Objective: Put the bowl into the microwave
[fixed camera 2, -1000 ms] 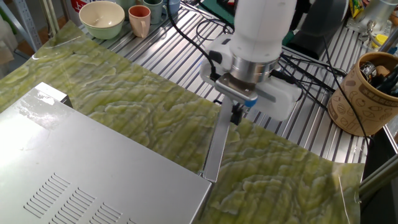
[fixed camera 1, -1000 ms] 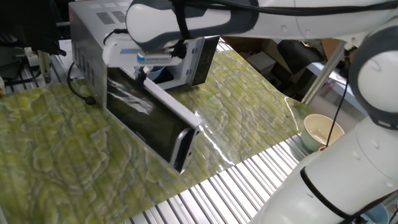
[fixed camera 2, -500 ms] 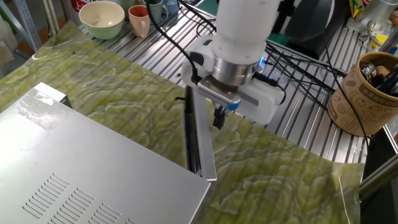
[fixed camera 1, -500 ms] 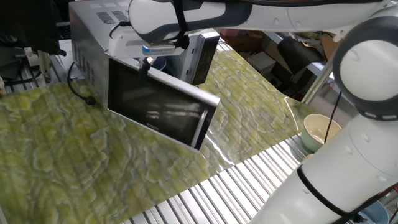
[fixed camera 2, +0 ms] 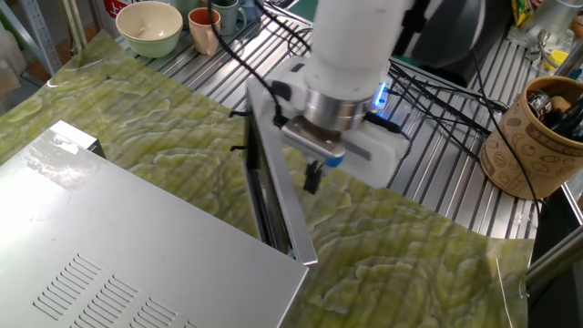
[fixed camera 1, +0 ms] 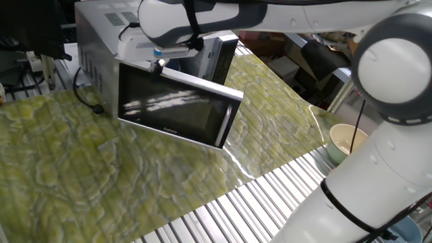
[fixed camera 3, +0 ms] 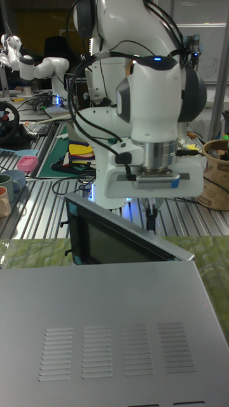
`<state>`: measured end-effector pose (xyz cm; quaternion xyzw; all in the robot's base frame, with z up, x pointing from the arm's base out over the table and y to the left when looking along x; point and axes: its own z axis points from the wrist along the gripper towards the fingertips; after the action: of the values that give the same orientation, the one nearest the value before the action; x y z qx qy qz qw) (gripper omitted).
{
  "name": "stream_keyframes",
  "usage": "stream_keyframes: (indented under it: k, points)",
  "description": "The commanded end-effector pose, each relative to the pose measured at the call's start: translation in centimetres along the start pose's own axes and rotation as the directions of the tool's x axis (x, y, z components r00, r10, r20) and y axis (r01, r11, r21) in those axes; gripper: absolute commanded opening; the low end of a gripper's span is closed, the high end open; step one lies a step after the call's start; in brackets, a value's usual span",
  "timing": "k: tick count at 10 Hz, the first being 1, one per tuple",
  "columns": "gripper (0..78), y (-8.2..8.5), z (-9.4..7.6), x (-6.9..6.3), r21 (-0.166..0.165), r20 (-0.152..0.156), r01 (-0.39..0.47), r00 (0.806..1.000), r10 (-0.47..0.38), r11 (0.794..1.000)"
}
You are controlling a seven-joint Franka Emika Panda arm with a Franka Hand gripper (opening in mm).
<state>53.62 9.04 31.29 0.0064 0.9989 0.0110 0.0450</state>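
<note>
The silver microwave (fixed camera 1: 94, 47) stands at the back left of the green mat, and its top with vent slots (fixed camera 2: 127, 246) fills the near corner of the other fixed view. Its dark glass door (fixed camera 1: 177, 108) stands partly open, at an angle to the front. My gripper (fixed camera 1: 159, 64) is shut, with its fingertips against the outer side of the door's top edge (fixed camera 2: 273, 196). In the tall view the gripper (fixed camera 3: 151, 222) hangs just behind the door (fixed camera 3: 114, 241). The bowl is in plain sight beside my arm in one fixed view.
A cream bowl (fixed camera 1: 347, 143) sits on the slatted metal table off the mat, also seen as the cream bowl (fixed camera 2: 150, 25) next to a pink cup (fixed camera 2: 205, 30). A brown holder (fixed camera 2: 539, 137) with tools stands at the right. Cables (fixed camera 2: 437, 91) run behind the arm.
The microwave door has swung from wide open towards the microwave's front. My gripper moved with it, staying at the door's top edge.
</note>
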Motion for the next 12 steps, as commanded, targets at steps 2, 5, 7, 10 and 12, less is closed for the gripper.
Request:
stream_keyframes:
  k: [2, 5, 7, 10, 12]
  points:
    - [1.1, -4.4, -0.3, -2.6, 0.054, 0.012, 0.067, 0.998, -0.068, 0.996]
    - [1.1, -5.6, 0.2, -2.8, 0.055, 0.023, 0.069, 0.997, -0.070, 0.996]
    - [1.1, -6.5, 0.3, -2.7, 0.060, 0.021, 0.069, 0.997, -0.071, 0.996]
    - [1.1, -9.0, 1.1, -2.3, 0.046, 0.023, 0.066, 0.997, -0.067, 0.997]
    - [1.1, -9.1, 1.1, -2.3, 0.046, 0.029, 0.046, 0.998, -0.048, 0.998]
